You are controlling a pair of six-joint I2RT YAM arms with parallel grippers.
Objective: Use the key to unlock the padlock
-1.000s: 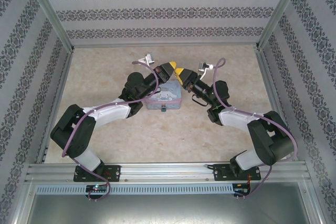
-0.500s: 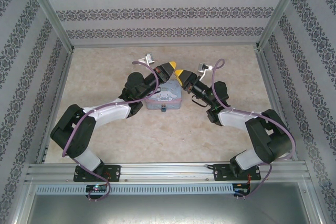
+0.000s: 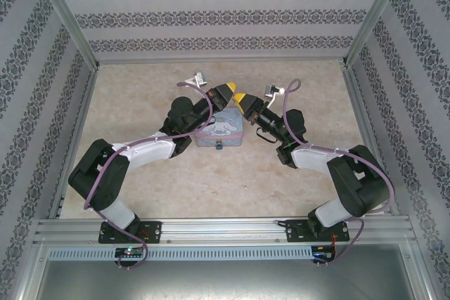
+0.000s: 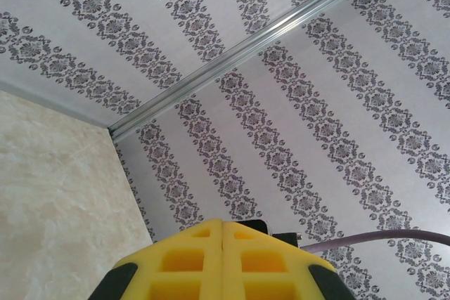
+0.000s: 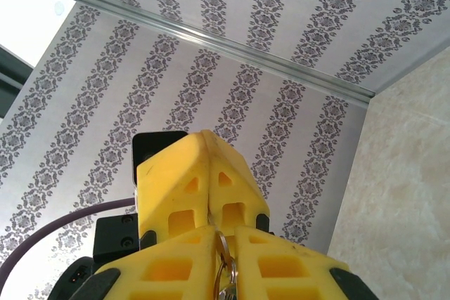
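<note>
Wallpaper with dark patterned stripes closes in the pale marbled table on the left, far and right sides. Bare aluminium posts stand at the corners, and a metal rail runs along the near edge where the two arms are bolted. A pale blue tin with a cartoon on its lid sits at mid-table. The arms bend in over it from either side, so their black wrists cover its far left and far right corners. Purple cables loop along each arm.

The padlock is a tiny teal speck at the middle of the tin's near edge, too small from above to make out its shackle. Both yellow-tipped grippers hang over the far side of the tin, tips close together. The left gripper has its fingers pressed flat together with nothing visible between them, and its camera looks past them at a wall corner. The right gripper has its fingers standing narrow, not yet closed on a thin silvery piece on a small ring. That piece looks to be the key, though most of it is buried between the pads and cut off by the bottom of the picture. Just beyond the right gripper's tips stands the left gripper's closed yellow wedge, hiding part of the wall behind it
</note>
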